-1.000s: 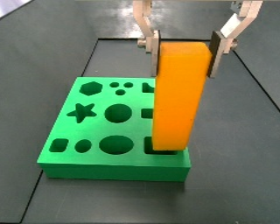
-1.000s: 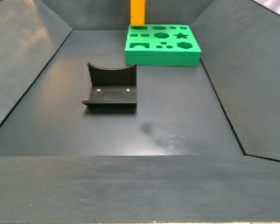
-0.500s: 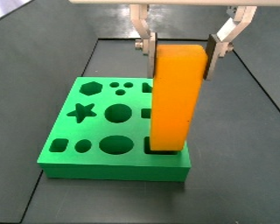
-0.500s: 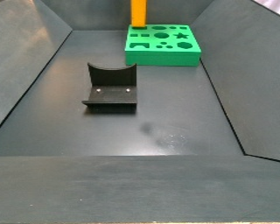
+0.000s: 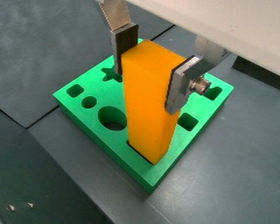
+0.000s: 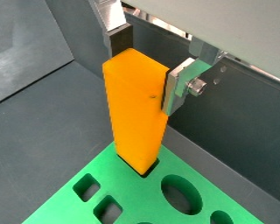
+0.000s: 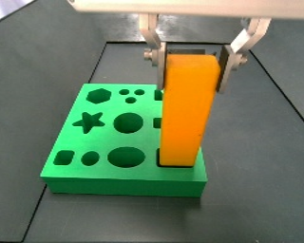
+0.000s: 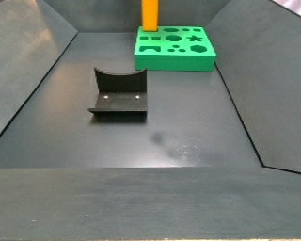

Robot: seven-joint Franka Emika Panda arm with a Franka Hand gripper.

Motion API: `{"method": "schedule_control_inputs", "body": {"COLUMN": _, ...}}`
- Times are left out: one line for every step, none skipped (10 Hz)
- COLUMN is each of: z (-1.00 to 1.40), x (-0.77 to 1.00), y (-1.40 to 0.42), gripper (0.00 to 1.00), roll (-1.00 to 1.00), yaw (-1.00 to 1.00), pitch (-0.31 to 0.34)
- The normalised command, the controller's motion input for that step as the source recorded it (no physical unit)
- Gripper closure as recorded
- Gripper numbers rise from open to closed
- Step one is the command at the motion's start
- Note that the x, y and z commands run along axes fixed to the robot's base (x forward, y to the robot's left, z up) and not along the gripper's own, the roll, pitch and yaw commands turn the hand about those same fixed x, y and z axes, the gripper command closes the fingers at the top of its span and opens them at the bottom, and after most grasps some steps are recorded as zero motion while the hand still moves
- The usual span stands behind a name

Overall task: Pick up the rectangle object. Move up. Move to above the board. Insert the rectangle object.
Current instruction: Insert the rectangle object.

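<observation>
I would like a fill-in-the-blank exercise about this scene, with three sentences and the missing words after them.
1. The rectangle object stands upright with its lower end in a cutout of the ____ board.
2. The gripper has one finger on each side of the block's ____ end.
3. In a side view, the dark grey notched block lies on the floor, ____ from the board.

Missing words: green; upper; apart
</observation>
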Motion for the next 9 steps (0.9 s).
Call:
{"method": "schedule_control_inputs", "body": {"z": -0.20, "x": -0.02, "y": 0.00, "gripper": 1.00, "roll": 0.00, "yaw": -0.04, "pitch": 0.000}}
{"method": "schedule_control_inputs", "body": {"z": -0.22, "x": -0.03, "y": 0.00, "gripper": 1.00, "roll": 0.00, "yaw": -0.04, "pitch": 0.000}}
{"method": "schedule_control_inputs", "body": {"z": -0.23, "x": -0.02, "y": 0.00, "gripper": 1.00, "roll": 0.00, "yaw": -0.03, "pitch": 0.000}}
{"method": "schedule_control_inputs", "body": {"z": -0.20, "x": -0.01, "y": 0.00, "gripper": 1.00, "roll": 0.00, "yaw": -0.05, "pitch": 0.000}}
{"method": "schedule_control_inputs", "body": {"z": -0.19, "x": -0.06, "y": 0.00, "gripper": 1.00, "roll": -0.01, "yaw": -0.07, "pitch": 0.000}}
{"method": "schedule_control_inputs", "body": {"z": -0.18, "x": -0.08, "y": 0.03, "gripper": 1.00, "roll": -0.11, "yaw": -0.05, "pitch": -0.011}}
{"method": "schedule_control_inputs", "body": {"z": -0.15, "x": -0.07, "y": 0.04, "gripper": 1.00, "roll": -0.13, "yaw": -0.03, "pitch": -0.027}}
{"method": "schedule_control_inputs", "body": {"z": -0.13, "x": -0.06, "y": 0.02, "gripper": 1.00, "roll": -0.12, "yaw": -0.03, "pitch": -0.027}}
{"method": "schedule_control_inputs", "body": {"z": -0.13, "x": -0.05, "y": 0.02, "gripper": 1.00, "roll": -0.12, "yaw": -0.02, "pitch": -0.026}}
